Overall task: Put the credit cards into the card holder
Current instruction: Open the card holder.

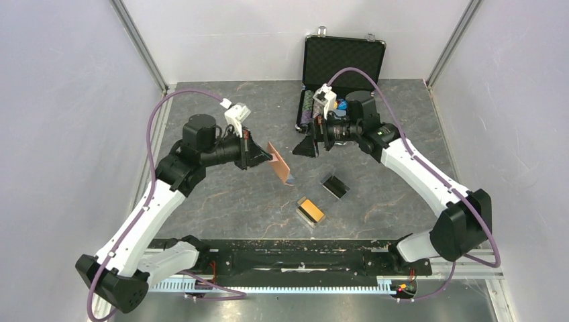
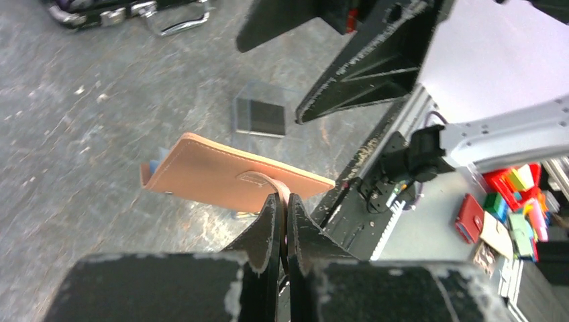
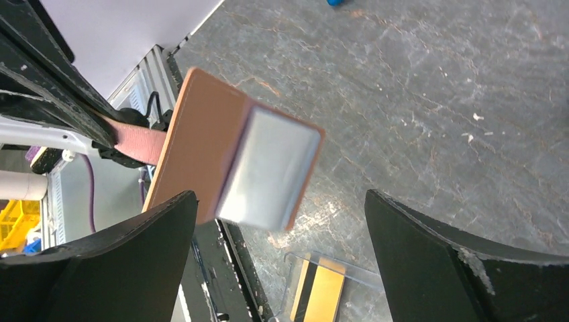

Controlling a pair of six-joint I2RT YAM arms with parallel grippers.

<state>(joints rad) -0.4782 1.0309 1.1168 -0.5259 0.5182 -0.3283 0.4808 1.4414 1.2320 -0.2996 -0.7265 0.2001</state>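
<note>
My left gripper (image 1: 264, 157) is shut on the snap tab (image 2: 276, 190) of the tan leather card holder (image 1: 279, 162) and holds it above the table, hanging partly open. In the left wrist view the holder (image 2: 215, 176) sticks out past the shut gripper (image 2: 282, 199). My right gripper (image 1: 306, 145) is open and empty, just right of the holder. In the right wrist view (image 3: 280, 199) the holder's clear sleeves (image 3: 268, 168) lie between its spread fingers. A gold-orange card (image 1: 311, 210) and a black card (image 1: 335, 186) lie in small clear boxes on the table.
An open black poker-chip case (image 1: 344, 59) stands at the back, with chips and a blue deck behind the right wrist. The gold card's box (image 3: 322, 292) lies below the holder near the front rail (image 1: 282, 258). The black card's box (image 2: 260, 117) lies beyond the holder.
</note>
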